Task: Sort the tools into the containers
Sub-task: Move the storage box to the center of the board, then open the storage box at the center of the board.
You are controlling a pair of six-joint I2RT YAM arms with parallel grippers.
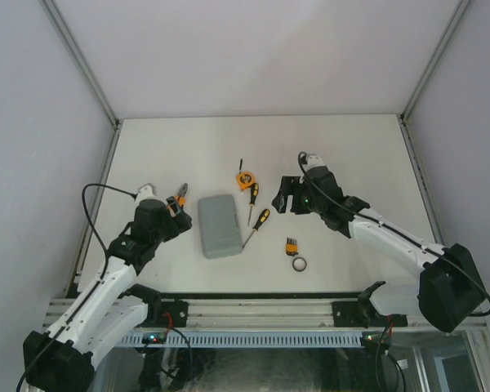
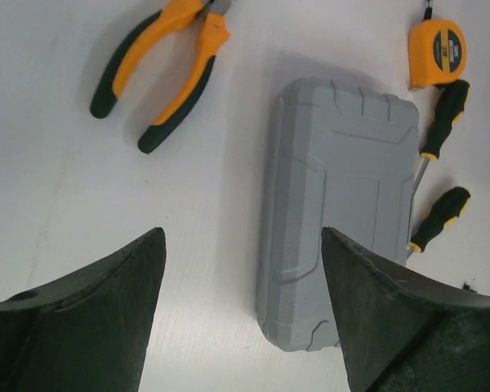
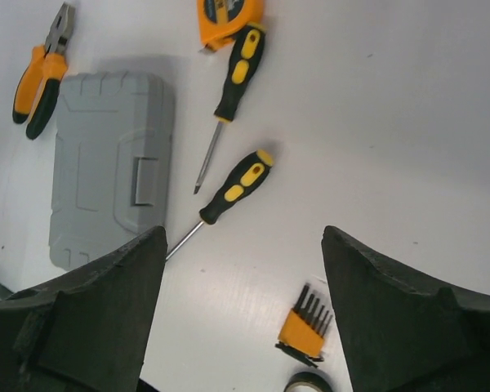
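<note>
Closest to my left wrist camera are the left gripper's point(image 2: 242, 237) own dark fingers point(image 2: 90, 318), spread wide with nothing between them, above bare table point(image 1: 351, 155) and the near edge of the case. From overhead I see that same gripper point(image 1: 175, 208) sitting just left of the case, right beside the pliers.

The pliers point(image 2: 159, 77) lie on the table left of the case, handles apart. The overhead view half hides them behind the arm, while only the right wrist view shows them whole. The grey case point(image 2: 339, 204) lies flat and closed in the middle. Only my right wrist camera shows the latch on its side.

Right of the case is the tape measure point(image 2: 437, 53), farthest back. One screwdriver point(image 2: 443, 118) has its handle touching the tape measure, and a second screwdriver point(image 2: 438, 219) lies nearer, its tip beside the case.

The bit set point(image 3: 304, 331) and the ring point(image 3: 310, 382) just below it show clearly only in the right wrist and overhead views, apart from the screwdrivers.

The right gripper point(image 3: 243, 233) is open too, holding nothing, and hangs above the table to the right of the screwdrivers.
</note>
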